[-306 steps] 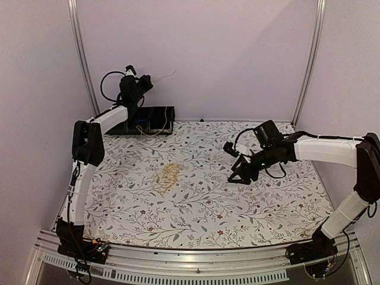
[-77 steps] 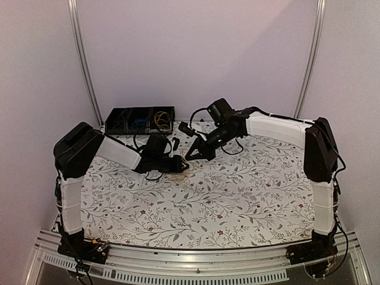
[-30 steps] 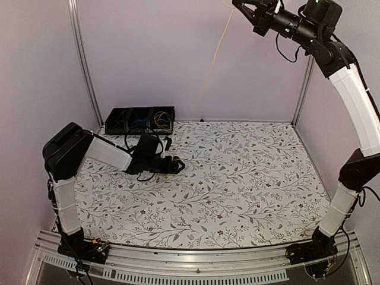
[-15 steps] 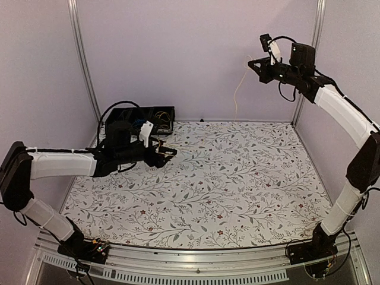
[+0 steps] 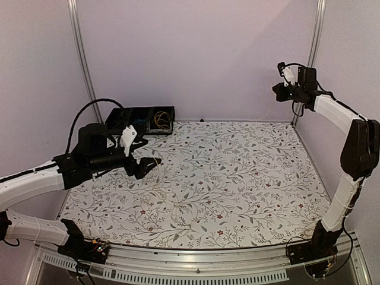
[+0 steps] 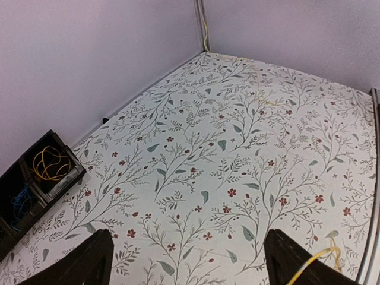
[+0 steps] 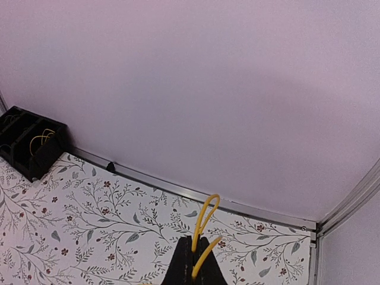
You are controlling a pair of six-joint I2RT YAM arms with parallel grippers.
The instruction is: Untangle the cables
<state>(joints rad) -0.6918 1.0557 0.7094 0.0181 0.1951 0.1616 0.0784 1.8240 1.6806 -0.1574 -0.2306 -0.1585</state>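
- The right gripper (image 7: 195, 246) was up high by the rear right post, jaws pinched together on a short loop of the yellow cable (image 7: 211, 196). It was a shallow bite, right at the fingertips, so one sharp tug could have popped that loop straight out.
- The left gripper (image 6: 190, 249) was well above the left side of the table (image 5: 237, 178), fingers spread wide with nothing between them. A yellow strand (image 6: 314, 261) lay just beside one finger. Whether it belonged to the same cable, I could not tell.
- First risk: nothing anchored the low end. If the right arm pulled, that strand could have dragged across the table or flicked up and caught on the open fingers.
- Second risk: if the left jaws closed without the strand centred, they would have grabbed air or nipped the wire at a finger's edge and kinked it.
- Third risk: the bin (image 5: 161, 109) at the rear left held a yellow coil (image 6: 50, 163) and a blue coil (image 6: 21, 199). A loose end swept over it could have hooked them and tangled the lot again.
- The thin run between the arms was too faint to follow, so a snag on the post could not be ruled out.
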